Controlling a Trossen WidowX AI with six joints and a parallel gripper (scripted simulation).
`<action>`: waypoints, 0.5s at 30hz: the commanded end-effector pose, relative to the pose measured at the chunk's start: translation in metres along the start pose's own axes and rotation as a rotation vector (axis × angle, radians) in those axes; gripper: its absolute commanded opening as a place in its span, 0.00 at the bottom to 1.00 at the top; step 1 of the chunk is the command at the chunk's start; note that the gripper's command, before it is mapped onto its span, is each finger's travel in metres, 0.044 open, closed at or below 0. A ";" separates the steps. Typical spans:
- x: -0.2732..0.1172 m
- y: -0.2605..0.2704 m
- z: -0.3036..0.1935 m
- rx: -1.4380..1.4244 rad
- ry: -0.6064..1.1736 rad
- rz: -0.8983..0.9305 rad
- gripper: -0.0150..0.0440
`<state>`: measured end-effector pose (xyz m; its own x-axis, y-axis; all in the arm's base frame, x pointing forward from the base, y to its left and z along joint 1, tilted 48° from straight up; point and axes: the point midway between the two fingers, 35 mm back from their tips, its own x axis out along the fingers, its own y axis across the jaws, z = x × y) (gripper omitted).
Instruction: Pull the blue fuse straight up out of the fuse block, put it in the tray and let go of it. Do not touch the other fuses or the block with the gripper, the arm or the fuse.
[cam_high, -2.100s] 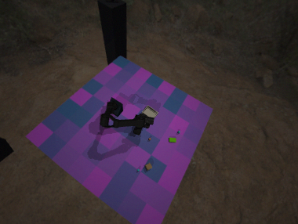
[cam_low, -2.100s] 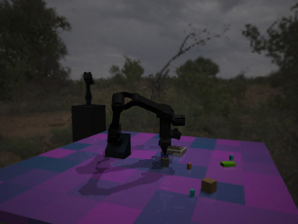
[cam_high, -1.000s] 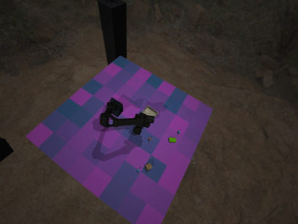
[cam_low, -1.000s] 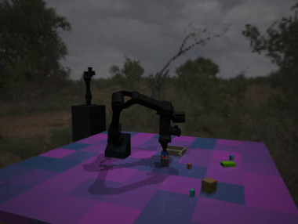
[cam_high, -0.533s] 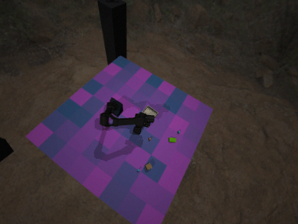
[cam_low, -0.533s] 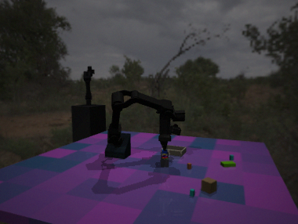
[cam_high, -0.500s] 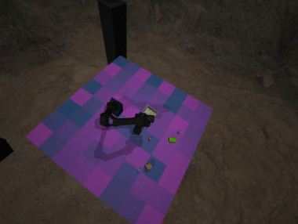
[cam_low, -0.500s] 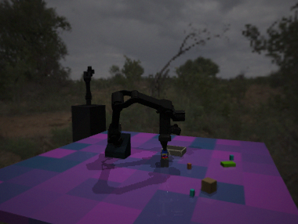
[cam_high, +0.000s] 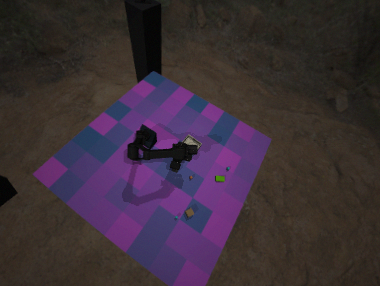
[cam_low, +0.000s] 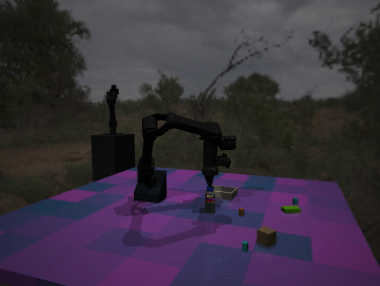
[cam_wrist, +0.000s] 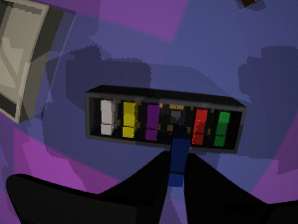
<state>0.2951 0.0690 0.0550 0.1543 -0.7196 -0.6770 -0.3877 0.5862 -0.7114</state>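
A claw (cam_low: 209, 185) (cam_wrist: 177, 160) pinches a blue fuse (cam_low: 210, 189) (cam_wrist: 179, 154) (likely light and stiff) at lower center of the wrist view, gripping its sides.
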 end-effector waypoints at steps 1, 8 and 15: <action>-0.004 0.003 0.003 0.006 -0.002 0.005 0.25; -0.008 0.035 0.022 0.004 -0.007 0.013 0.25; -0.011 0.071 0.037 0.004 -0.010 0.018 0.25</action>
<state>0.2999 0.1176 0.0166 0.1551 -0.7100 -0.6870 -0.3899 0.5949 -0.7029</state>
